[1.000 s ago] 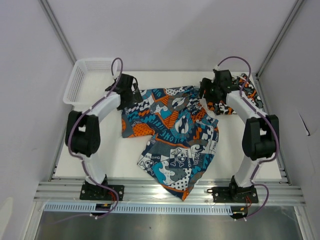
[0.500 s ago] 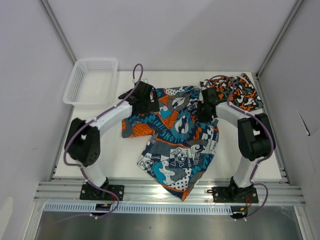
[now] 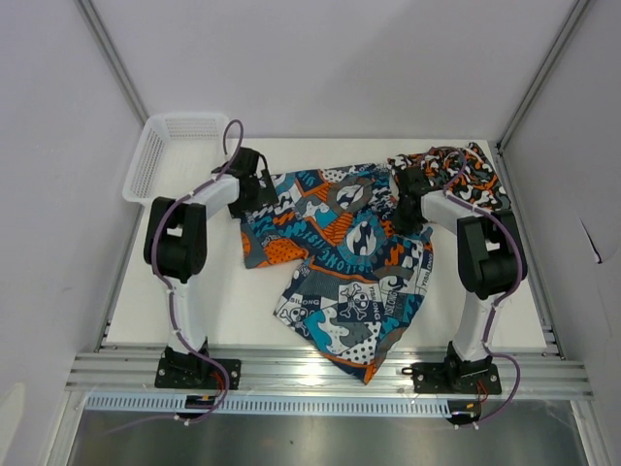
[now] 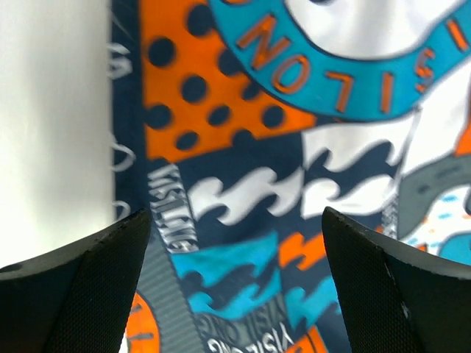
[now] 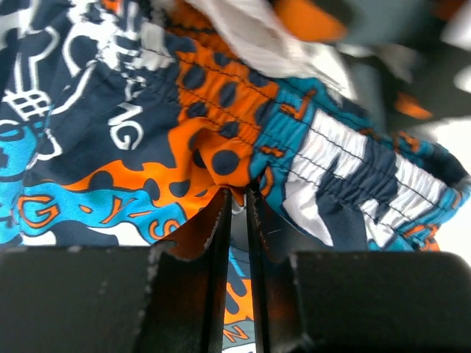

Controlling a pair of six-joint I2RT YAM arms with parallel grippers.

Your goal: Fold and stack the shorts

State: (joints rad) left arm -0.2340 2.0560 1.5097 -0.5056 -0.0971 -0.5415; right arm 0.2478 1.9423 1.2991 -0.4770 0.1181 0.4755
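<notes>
The blue-teal, orange and white cartoon shorts (image 3: 340, 262) lie spread out mid-table. My left gripper (image 3: 254, 189) hovers open over their left edge. In the left wrist view the print (image 4: 294, 147) fills the gap of that gripper (image 4: 235, 279), and nothing is pinched. My right gripper (image 3: 406, 209) is at the shorts' right waistband. In the right wrist view this gripper (image 5: 237, 202) is shut on a fold of the gathered orange and teal waistband (image 5: 221, 158). The orange, black and white camouflage shorts (image 3: 461, 175) lie folded at the back right, just behind the right arm.
A white mesh basket (image 3: 175, 155) sits at the back left corner, partly over the table edge. Bare white table (image 3: 194, 282) shows left of the shorts and also at the left of the left wrist view (image 4: 51, 110). Frame posts stand at both back corners.
The right gripper has closed on the cartoon shorts' waistband. The left arm swung in over the shorts, then back to their left edge. The shorts shifted slightly to the right.
</notes>
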